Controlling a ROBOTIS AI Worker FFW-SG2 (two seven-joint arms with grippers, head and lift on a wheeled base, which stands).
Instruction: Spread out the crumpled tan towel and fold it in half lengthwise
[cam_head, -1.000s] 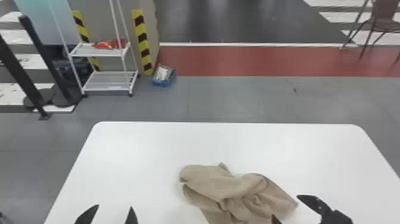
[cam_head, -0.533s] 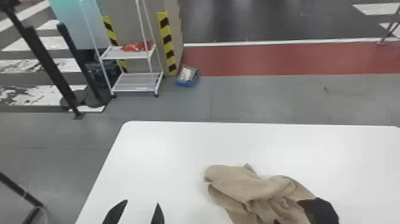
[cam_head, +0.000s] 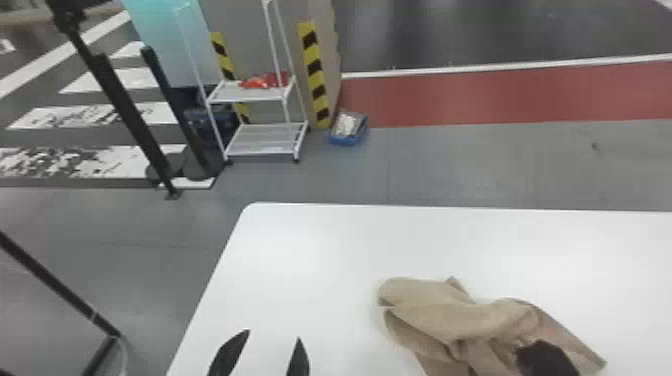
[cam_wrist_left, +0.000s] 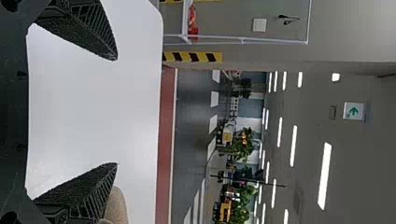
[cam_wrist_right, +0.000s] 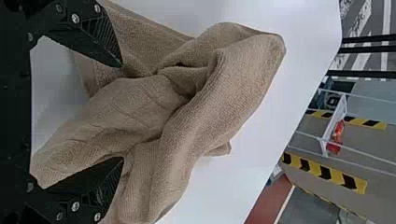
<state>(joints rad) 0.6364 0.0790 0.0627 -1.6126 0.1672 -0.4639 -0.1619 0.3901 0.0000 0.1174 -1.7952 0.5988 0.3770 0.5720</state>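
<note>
Towel (cam_wrist_right: 219, 93) is lying bunched at the right gripper (cam_wrist_right: 122, 112), standing wide, needing one clean edge, no wad; left gripper (cam_wrist_left: 116, 111) is hanging wide too.

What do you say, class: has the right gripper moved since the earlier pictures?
Yes, to the left: in the head view, the right gripper is now closer to the far-left corner of the table than before.

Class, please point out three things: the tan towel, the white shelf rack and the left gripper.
Tan towel (cam_wrist_right: 219, 93): right wrist view, on its thick fold.
White shelf rack (cam_head: 262, 140): head view, on its lower shelf.
Left gripper (cam_wrist_left: 116, 111): left wrist view, midway between its fingertips.
</note>
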